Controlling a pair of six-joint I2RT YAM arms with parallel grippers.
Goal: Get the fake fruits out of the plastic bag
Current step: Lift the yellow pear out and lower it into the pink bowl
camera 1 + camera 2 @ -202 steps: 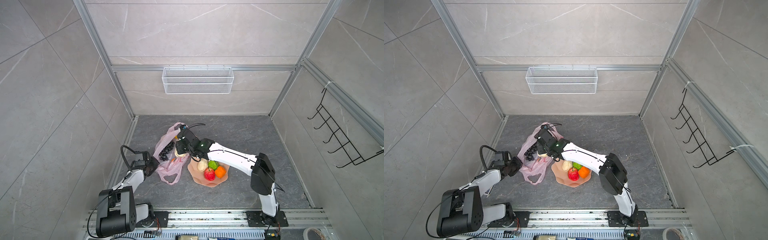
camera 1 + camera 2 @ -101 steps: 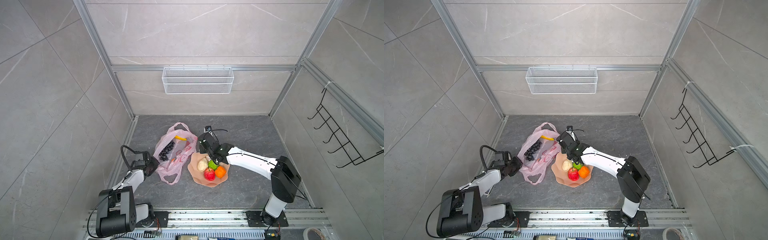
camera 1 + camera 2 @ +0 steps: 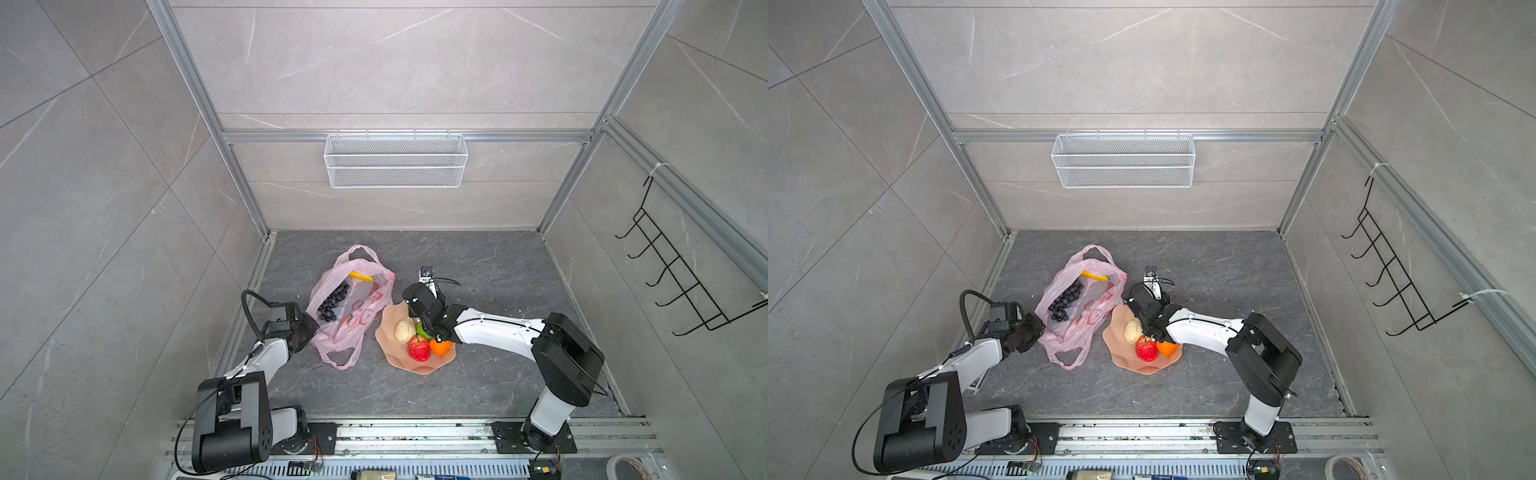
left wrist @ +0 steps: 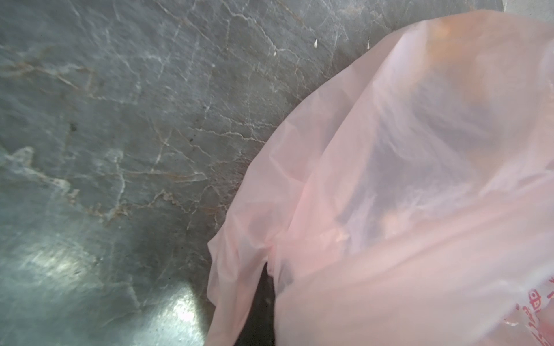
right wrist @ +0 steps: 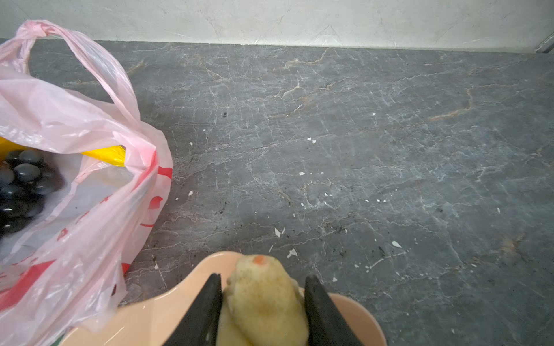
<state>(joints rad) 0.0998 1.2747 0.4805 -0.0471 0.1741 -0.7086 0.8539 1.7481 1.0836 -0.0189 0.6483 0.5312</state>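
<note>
Plastic bag [image 3: 357, 316] lying on the grey surface [image 3: 490, 266], grape bunch [image 3: 332, 301] and banana [image 3: 360, 275] inside, left gripper [image 3: 309, 328] clenched on its edge, right gripper [image 5: 263, 280] grasping a cream lumpy fruit [image 5: 263, 302] above the peach plate [image 5: 144, 317], apple [image 3: 419, 349], orange [image 3: 441, 346], green fruit [image 3: 422, 331] on it.

Between our black right fingers [image 5: 207, 311] we see a cream-yellow lumpy fruit [image 5: 263, 299] with an orange spot. Under the fingers, a peach plate [image 5: 144, 320]. Beside them, a pale-pink bag [image 5: 60, 113] with red prints, dark grapes [image 5: 24, 176] and a yellow banana [image 5: 105, 155] inside. Grey floor [image 5: 359, 149], white-veined.
</note>
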